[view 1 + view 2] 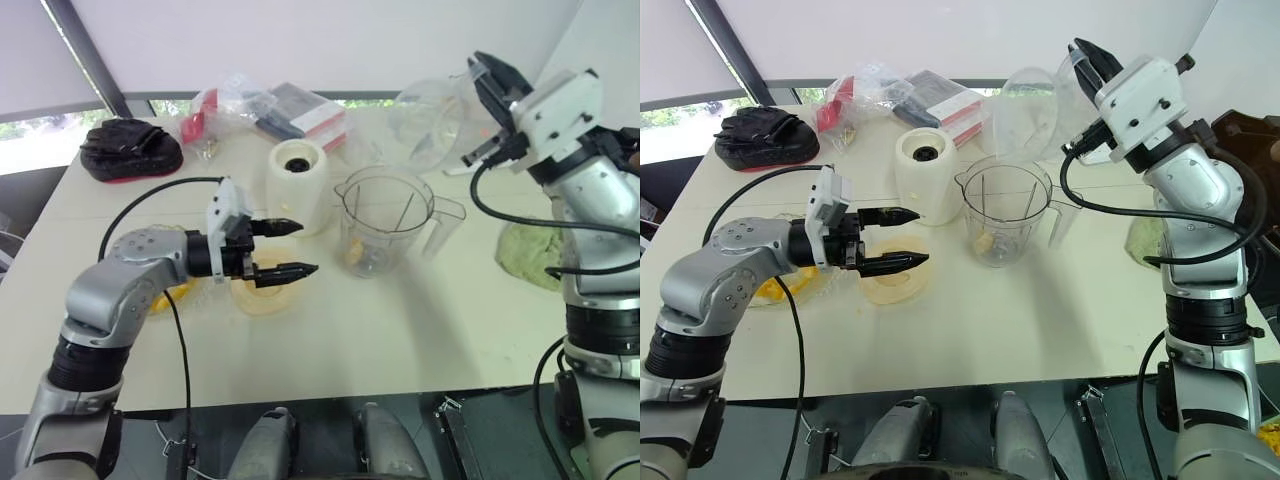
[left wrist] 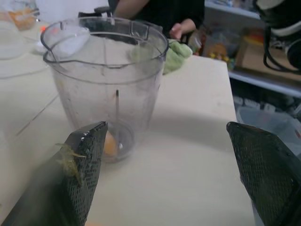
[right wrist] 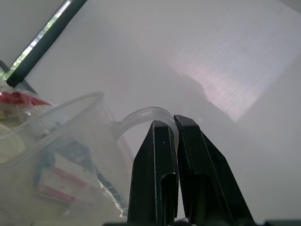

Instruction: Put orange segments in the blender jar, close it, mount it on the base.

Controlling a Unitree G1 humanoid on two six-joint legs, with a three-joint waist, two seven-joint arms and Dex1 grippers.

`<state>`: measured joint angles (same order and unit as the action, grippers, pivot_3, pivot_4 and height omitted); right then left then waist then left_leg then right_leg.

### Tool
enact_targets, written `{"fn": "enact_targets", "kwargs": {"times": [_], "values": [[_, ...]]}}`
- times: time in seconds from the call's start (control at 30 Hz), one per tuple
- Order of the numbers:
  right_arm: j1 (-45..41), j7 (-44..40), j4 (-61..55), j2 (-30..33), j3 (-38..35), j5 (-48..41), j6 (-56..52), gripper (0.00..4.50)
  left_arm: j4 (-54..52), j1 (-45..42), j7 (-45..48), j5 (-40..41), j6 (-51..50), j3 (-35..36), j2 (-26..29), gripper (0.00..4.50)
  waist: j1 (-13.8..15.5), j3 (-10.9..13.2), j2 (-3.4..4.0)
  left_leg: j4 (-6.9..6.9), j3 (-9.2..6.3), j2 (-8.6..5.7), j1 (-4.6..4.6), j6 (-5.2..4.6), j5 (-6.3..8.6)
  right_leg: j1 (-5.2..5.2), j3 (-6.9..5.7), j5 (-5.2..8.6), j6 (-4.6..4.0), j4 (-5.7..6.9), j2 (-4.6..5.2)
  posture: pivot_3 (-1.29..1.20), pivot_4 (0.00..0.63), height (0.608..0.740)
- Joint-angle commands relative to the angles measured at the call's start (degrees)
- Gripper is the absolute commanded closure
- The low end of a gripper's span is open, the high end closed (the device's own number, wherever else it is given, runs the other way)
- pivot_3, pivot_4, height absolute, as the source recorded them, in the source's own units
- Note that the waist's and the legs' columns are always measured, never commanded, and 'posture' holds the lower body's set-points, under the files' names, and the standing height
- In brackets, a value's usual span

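A: Where is the blender jar (image 1: 385, 222) sitting, and is anything in it?

B: It is standing upright on the bench (image 1: 400, 330), just beside the base (image 1: 298, 186), not on it. At least one of the orange segments (image 2: 110, 143) is lying at the bottom; through the plastic I cannot count them. More yellow-orange pieces are lying in a clear plastic dish by the left arm.

A: What are the arms doing?

B: The left claw (image 1: 284, 248) is hovering empty with its fingers spread wide, pointing toward the jar, over the jar's pale round lid (image 1: 262, 296). The right claw (image 3: 175, 129) is pinching shut on the handle of a smaller clear cup (image 1: 428, 122), holding it up in the air behind the jar, tilted on its side.

A: So how far along are we?

B: Early, I am judging. Some filling is done and may be going on. The jar's mouth is standing open with no lid on it, and the lid is lying on the bench. Closing and mounting on the base are both remaining.
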<state>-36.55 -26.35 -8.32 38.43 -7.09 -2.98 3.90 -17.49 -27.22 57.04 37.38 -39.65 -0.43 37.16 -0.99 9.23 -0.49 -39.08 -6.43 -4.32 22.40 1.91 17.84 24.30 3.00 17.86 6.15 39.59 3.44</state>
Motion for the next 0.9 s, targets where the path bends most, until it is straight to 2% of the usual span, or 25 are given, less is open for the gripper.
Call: {"fn": "enact_targets", "kwargs": {"times": [0.03,0.4,0.9], "values": [[-0.3,-0.9,-2.1,1.1,-0.1,1.2,2.6,4.43,-1.3,-0.6,-1.3,1.2,0.1,2.3,-0.1,0.27,0.0,0.0,0.00,0.00,0.00,0.00,0.00,0.00,0.00,0.00,0.00,0.00,0.00,0.00,0.00,0.00,0.150,0.740],[-0.4,-3.1,-1.1,1.5,1.5,4.5,6.0,4.43,-0.4,-2.0,-6.1,1.2,1.8,3.6,-4.1,0.27,0.0,0.0,-0.01,0.00,0.00,0.00,0.00,0.00,0.00,-0.01,0.00,0.00,0.00,-0.03,0.00,0.00,0.150,0.740],[-1.0,-4.0,-0.6,1.2,2.6,6.1,7.1,4.43,-1.4,-1.5,-6.0,0.6,2.4,2.0,-4.2,0.27,0.0,0.0,-0.01,0.01,0.00,0.00,0.00,0.01,0.00,-0.01,0.00,0.00,0.00,-0.04,0.00,0.00,0.150,0.740]]}}
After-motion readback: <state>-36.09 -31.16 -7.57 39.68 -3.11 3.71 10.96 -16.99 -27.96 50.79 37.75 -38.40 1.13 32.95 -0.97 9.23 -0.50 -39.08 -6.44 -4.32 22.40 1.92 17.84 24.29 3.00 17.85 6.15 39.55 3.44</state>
